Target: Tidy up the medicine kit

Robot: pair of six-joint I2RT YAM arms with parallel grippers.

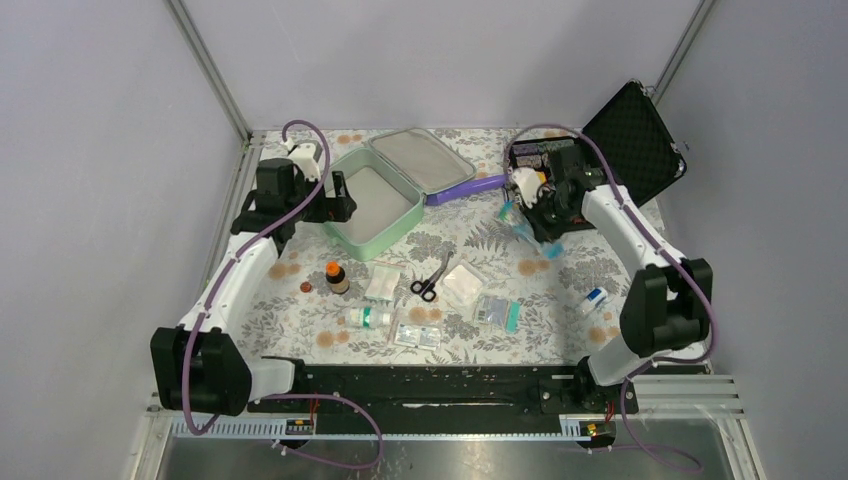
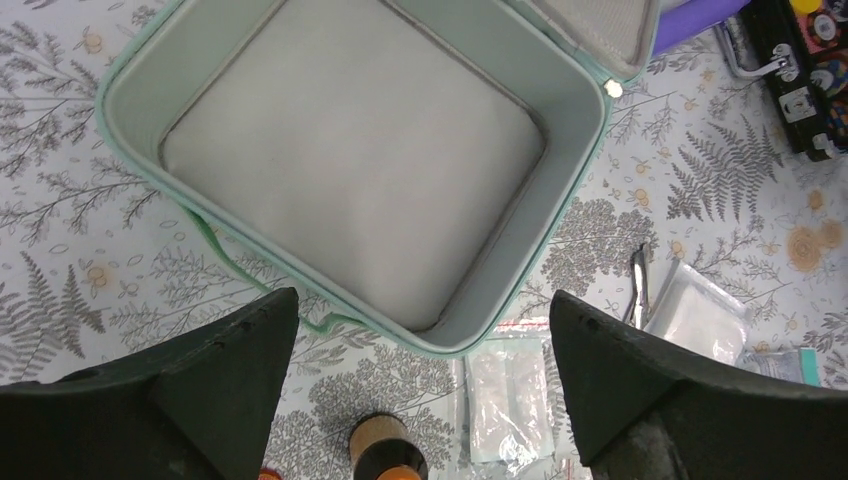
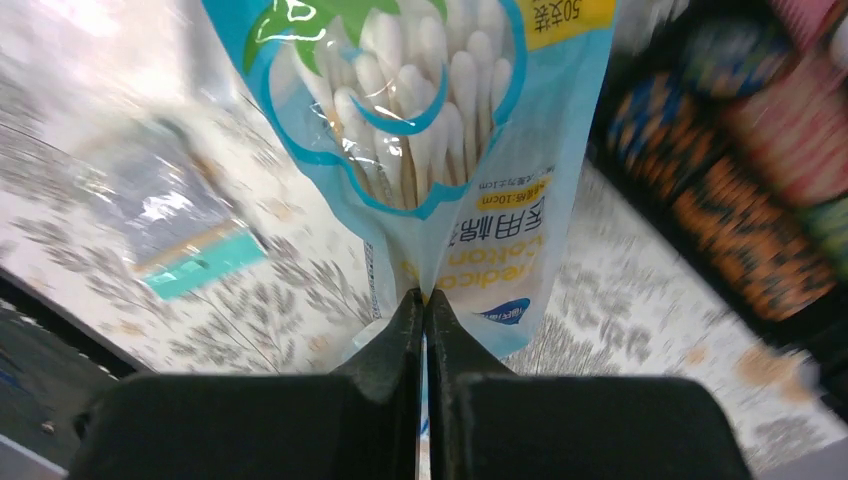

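The mint-green medicine kit [image 1: 372, 205] lies open at the back left of the table, lid [image 1: 420, 160] folded back and grey inside bare. In the left wrist view the kit [image 2: 352, 160] takes up the upper middle of the frame. My left gripper [image 2: 425, 340] hangs open over its near rim, holding nothing. My right gripper [image 3: 426, 300] is shut on the lower edge of a blue-and-white cotton swab bag [image 3: 450, 130], lifted above the table. From above that bag [image 1: 520, 222] hangs beside the right gripper [image 1: 535, 205], to the right of the kit.
An open black foam-lined case [image 1: 610, 150] of colourful pieces stands at the back right. Loose supplies lie in front of the kit: a brown bottle [image 1: 337, 276], scissors [image 1: 431, 280], clear packets [image 1: 383, 282], a small vial [image 1: 368, 317], a teal-edged pouch [image 1: 497, 312]. A purple strap [image 1: 460, 188] lies beside the kit.
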